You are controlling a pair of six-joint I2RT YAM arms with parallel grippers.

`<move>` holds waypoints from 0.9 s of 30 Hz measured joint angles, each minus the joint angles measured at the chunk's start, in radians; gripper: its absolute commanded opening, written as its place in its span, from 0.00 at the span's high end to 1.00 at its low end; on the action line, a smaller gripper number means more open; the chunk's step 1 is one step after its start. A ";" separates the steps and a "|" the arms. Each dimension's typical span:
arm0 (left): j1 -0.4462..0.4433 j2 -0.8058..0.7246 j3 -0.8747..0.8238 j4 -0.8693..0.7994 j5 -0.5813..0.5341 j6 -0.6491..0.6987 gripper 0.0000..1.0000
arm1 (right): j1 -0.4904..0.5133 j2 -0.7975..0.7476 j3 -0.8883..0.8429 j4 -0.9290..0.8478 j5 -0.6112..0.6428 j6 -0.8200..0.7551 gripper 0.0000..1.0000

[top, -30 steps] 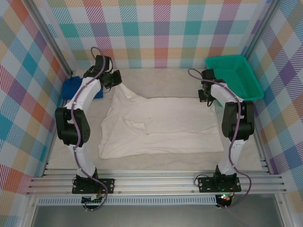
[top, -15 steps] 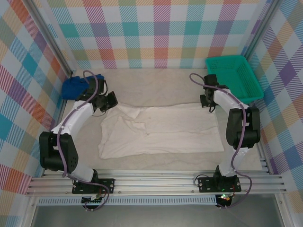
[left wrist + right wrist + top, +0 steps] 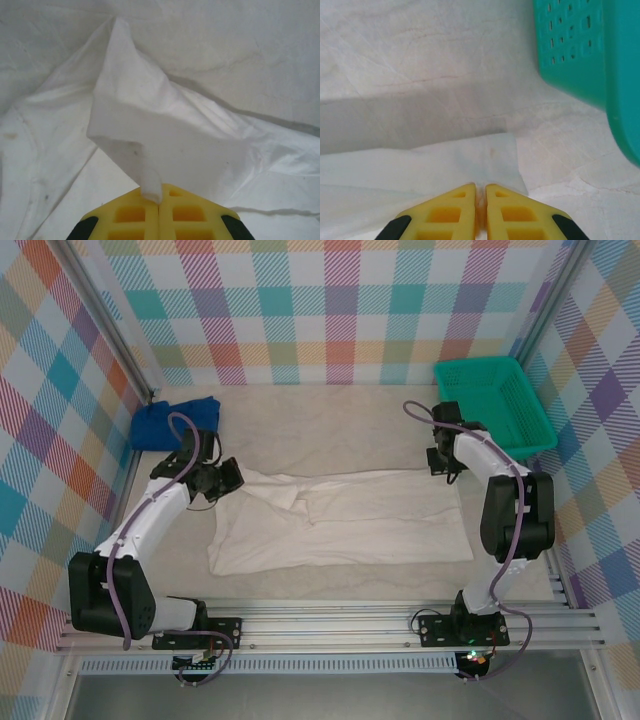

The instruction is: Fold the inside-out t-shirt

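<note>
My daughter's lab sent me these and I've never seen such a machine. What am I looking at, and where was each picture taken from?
Two robot arms are bolted at the near edge of a table, each ending in a two-finger gripper. The wide picture comes from a camera above and behind them; the close-ups come from cameras on the wrists, so the yellow fingers there are each arm's own. A white t-shirt lies spread on it, with a blue cloth far left and a green basket far right. The left gripper is shut on the shirt's far left edge, the right gripper on its far right corner.
</note>
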 measured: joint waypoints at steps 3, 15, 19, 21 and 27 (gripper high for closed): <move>0.000 -0.004 -0.013 -0.011 -0.002 0.001 1.00 | 0.003 -0.002 -0.012 -0.024 0.001 0.003 0.87; 0.000 -0.004 -0.023 -0.047 -0.049 0.010 1.00 | 0.048 -0.018 -0.069 -0.101 0.032 0.044 0.84; 0.000 -0.003 -0.023 -0.047 -0.064 0.017 1.00 | 0.055 -0.021 -0.097 -0.114 0.035 0.060 0.82; 0.000 -0.002 -0.023 -0.047 -0.067 0.020 1.00 | 0.060 -0.021 -0.105 -0.126 0.035 0.073 0.79; 0.000 0.013 -0.037 -0.036 -0.066 0.020 1.00 | 0.068 -0.021 -0.111 -0.145 0.050 0.119 0.59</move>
